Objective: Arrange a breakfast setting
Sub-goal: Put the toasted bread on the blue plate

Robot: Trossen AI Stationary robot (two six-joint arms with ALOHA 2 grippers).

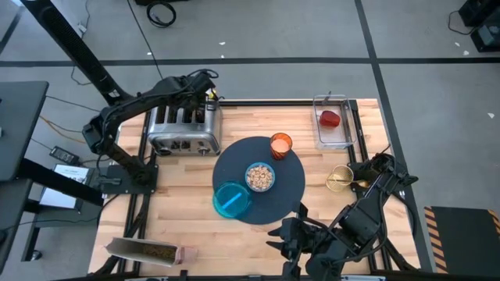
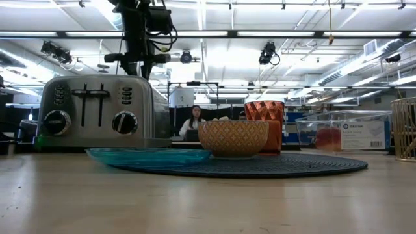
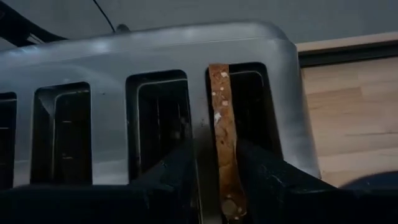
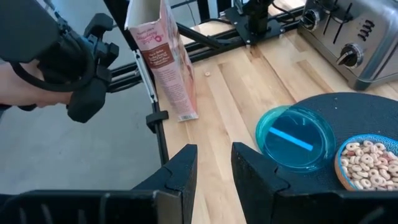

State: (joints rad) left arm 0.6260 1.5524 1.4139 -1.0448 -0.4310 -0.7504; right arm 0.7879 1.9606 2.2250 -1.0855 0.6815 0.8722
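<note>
We see left gripper (image 3: 217,180) over silver four-slot toaster (image 1: 183,129), dark fingers closing around thin brown toast slice (image 3: 222,134) standing upright in end slot. Right gripper (image 4: 214,177) idle near table's front edge, fingers slightly parted, empty.

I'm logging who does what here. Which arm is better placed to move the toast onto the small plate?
Left. The left gripper is above the toaster, fingers closing around the toast standing in a slot. The right gripper hangs open near the table's front edge, far from the toaster. The plate lies empty.
</note>
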